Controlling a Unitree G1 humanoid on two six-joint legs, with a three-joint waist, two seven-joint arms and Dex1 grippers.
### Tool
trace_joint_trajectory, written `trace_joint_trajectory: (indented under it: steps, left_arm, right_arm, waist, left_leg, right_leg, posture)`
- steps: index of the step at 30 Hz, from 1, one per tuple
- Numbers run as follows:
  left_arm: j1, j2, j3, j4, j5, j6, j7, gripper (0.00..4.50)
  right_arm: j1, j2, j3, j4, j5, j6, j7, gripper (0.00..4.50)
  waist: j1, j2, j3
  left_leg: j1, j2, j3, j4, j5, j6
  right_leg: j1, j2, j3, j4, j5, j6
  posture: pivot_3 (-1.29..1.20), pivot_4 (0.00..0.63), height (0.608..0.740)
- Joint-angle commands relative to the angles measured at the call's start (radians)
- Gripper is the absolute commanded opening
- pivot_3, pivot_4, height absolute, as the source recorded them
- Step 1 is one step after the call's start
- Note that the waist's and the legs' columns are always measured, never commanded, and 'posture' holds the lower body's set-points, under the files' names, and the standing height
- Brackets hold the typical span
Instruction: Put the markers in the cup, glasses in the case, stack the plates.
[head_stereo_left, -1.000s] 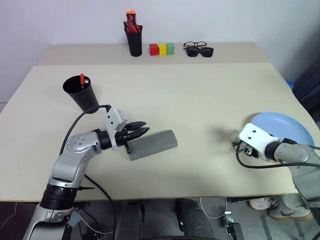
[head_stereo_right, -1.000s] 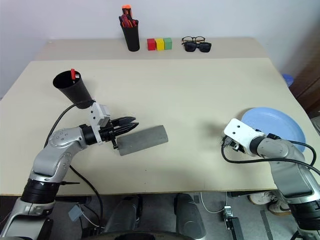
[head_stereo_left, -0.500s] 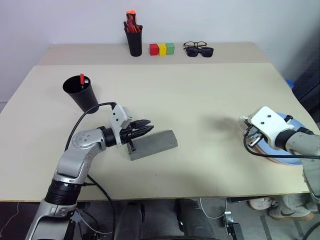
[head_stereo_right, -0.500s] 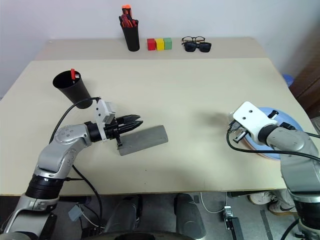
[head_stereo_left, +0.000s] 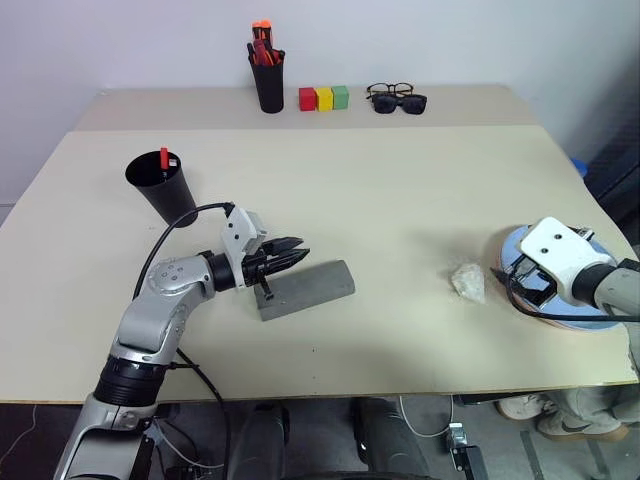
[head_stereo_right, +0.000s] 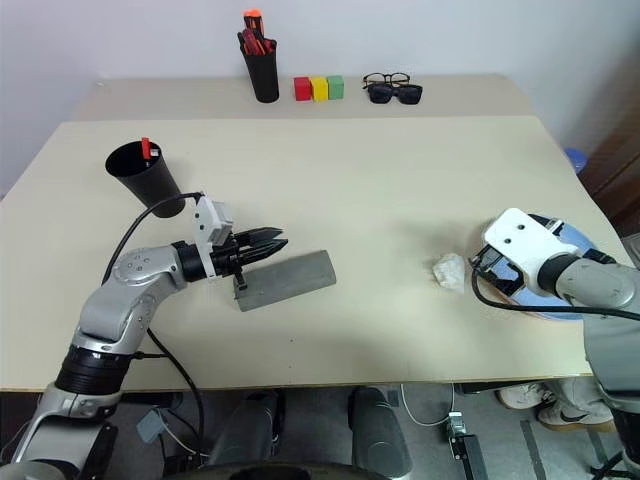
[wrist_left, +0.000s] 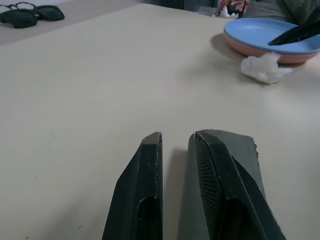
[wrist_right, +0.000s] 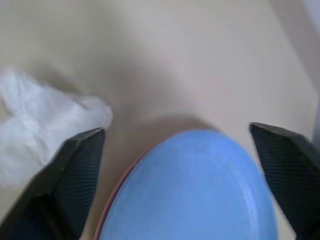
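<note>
On the near left of the tabletop lies the grey case, shut, its long axis running left to right and tilted slightly away at its right end. Left gripper hovers level over the case's left end, jaws narrow with a slim gap, nothing between them; whether they touch the shell cannot be told. This arm is by far the nearer to the case.

Near right edge: light blue plate stacked on the pink plate, whose rim peeps out beneath. Right gripper hangs just above the stack, jaws wide and empty. A crumpled white tissue sits just left of the plates.

Far left: wide black cup, holding one red marker standing upright inside.

Far edge, well apart: black pen holder with a bunch of red and orange markers, three coloured blocks, sunglasses and spectacles.

Wire-frame glasses: still at the far edge, beside the sunglasses.
</note>
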Motion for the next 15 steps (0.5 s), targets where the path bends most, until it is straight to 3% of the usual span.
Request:
trace_joint_trajectory:
  steps: [1, 10, 13, 15]
  left_arm:
    - [0.002, 0.005, 0.011, -0.040, -0.009, -0.001, 0.002, 0.98]
    - [0.005, 0.008, 0.014, -0.047, -0.011, 0.008, 0.009, 0.98]
    - [0.015, 0.011, 0.017, -0.058, -0.012, 0.012, 0.010, 0.98]
    - [0.021, 0.013, 0.021, -0.062, -0.013, 0.015, 0.010, 0.98]
  right_arm:
    - [0.028, 0.009, -0.012, -0.054, 0.052, -0.009, 0.047, 4.48]
    - [0.000, 0.099, 0.124, -0.007, 0.056, 0.019, 0.000, 4.48]
    - [-0.012, 0.105, 0.142, 0.008, 0.047, 0.029, -0.019, 3.64]
    - [-0.017, 0.103, 0.143, 0.010, 0.048, 0.033, -0.022, 2.64]
  waist:
    - [0.000, 0.000, 0.000]
    - [0.000, 0.000, 0.000]
    - [0.001, 0.000, 0.000]
    - [0.000, 0.000, 0.000]
  left_leg:
    - [0.000, 0.000, 0.000, 0.000, 0.000, 0.000]
    - [0.000, 0.000, 0.000, 0.000, 0.000, 0.000]
    - [0.000, 0.000, 0.000, 0.000, 0.000, 0.000]
    - [0.000, 0.000, 0.000, 0.000, 0.000, 0.000]
  right_leg:
    - [0.000, 0.000, 0.000, 0.000, 0.000, 0.000]
    - [0.000, 0.000, 0.000, 0.000, 0.000, 0.000]
    - [0.000, 0.000, 0.000, 0.000, 0.000, 0.000]
    - [0.000, 0.000, 0.000, 0.000, 0.000, 0.000]
  posture:
    - [0.00, 0.150, 0.740]
    - [0.00, 0.150, 0.740]
    - [0.00, 0.150, 0.740]
    - [0.00, 0.150, 0.740]
